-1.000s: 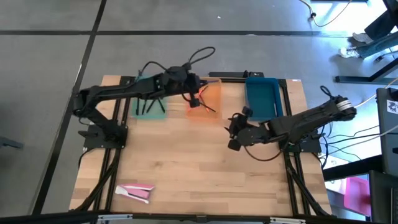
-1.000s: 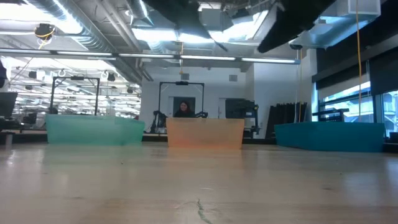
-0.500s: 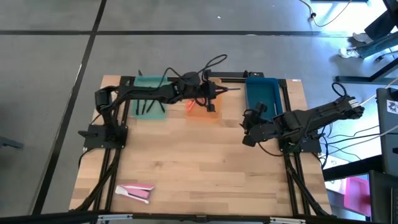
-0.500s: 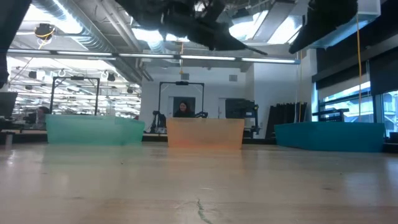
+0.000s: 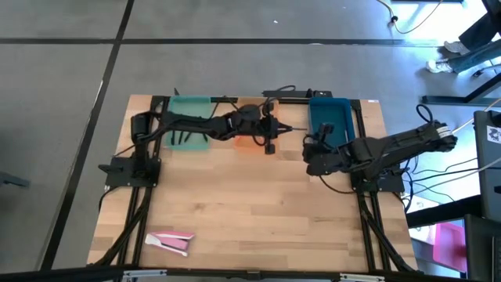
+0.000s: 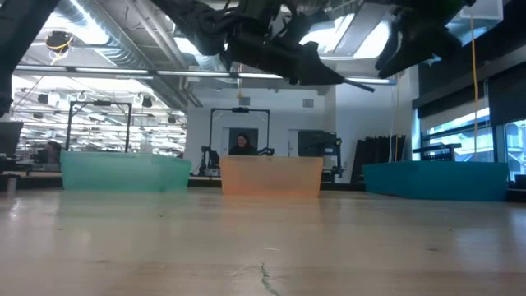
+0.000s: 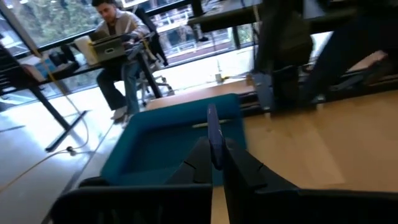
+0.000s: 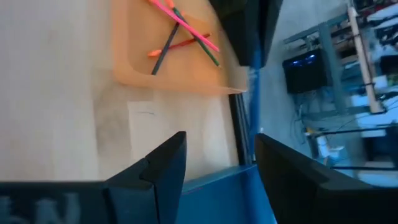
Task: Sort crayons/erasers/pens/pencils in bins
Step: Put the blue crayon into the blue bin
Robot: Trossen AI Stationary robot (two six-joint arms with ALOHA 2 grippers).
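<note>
Pen (image 7: 214,134), slim and dark, is pinched between the closed fingers of the left gripper (image 5: 275,129) and juts forward past their tips toward the blue bin (image 5: 329,121). In the high view the left arm is stretched nearly flat across the back of the table (image 5: 250,211), reaching from its base at the left edge over the teal-green bin (image 5: 188,106) and the orange bin (image 5: 249,142), with the gripper held above the wood between the orange and blue bins. In the low view the pen (image 6: 362,83) is seen as a thin, nearly level line well above the table top.

The orange bin (image 8: 180,78) is shown in the right wrist view to hold several crossed pencils (image 8: 183,25), pink, red-orange and dark. Dark sticks (image 5: 186,137) lie in the teal-green bin. The blue bin (image 7: 168,149) lies directly ahead of the held pen in the left wrist view.

The right gripper (image 5: 315,154) is held with its fingers (image 8: 158,168) partly open and nothing between them, just beside the near end of the blue bin; its arm is bent low, coming in from the right edge of the table.

A pink and white stapler lies alone near the front left corner, well apart from the bins.

A seated person (image 7: 118,37) is visible in the room beyond
</note>
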